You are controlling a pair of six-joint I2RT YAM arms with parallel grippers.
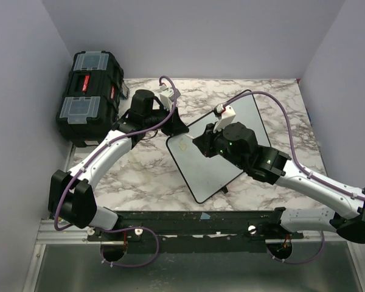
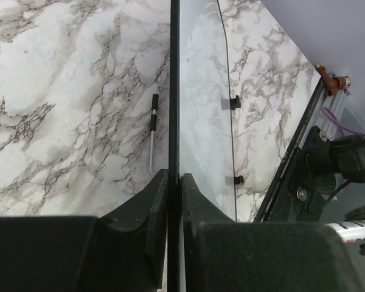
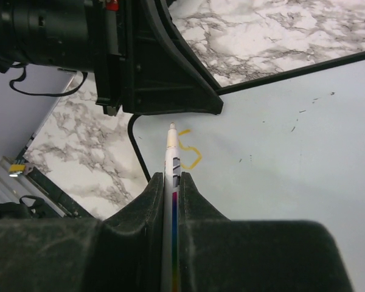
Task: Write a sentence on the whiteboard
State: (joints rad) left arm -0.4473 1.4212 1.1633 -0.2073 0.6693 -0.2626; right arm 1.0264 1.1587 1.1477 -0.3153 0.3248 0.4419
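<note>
One marble-patterned counter (image 1: 146, 176) carries everything here. The whiteboard (image 1: 198, 165) lies near its middle, turned at an angle so that one rounded corner points toward the arm bases. A black toolbox (image 1: 90, 97) with clear lid compartments stands at the counter's far left corner, well apart from the board.

Both arms reach in over the counter. The left claw (image 1: 173, 125) sits at the board's far left edge. In the left wrist view the claw (image 2: 174, 176) is pinched narrow with the board's thin black rim (image 2: 174, 91) running straight between its fingers, so it grips the whiteboard by that edge. Two small black feet (image 2: 233, 102) show along another edge of the board. A thin white and black stick (image 2: 153, 125) lies on the counter just beside the rim; what it is cannot be told.

The right claw (image 1: 207, 143) hovers over the board's left part. In its wrist view the right claw (image 3: 171, 177) is closed tight on a marker (image 3: 171, 149), a white barrel with a coloured band, pointing away from the camera toward the left claw's black finger. Whether its tip touches the surface cannot be told.

Of the sentence (image 3: 190, 152), only a short yellow-orange looping stroke shows, just right of the marker's tip, near the board's rounded corner.
</note>
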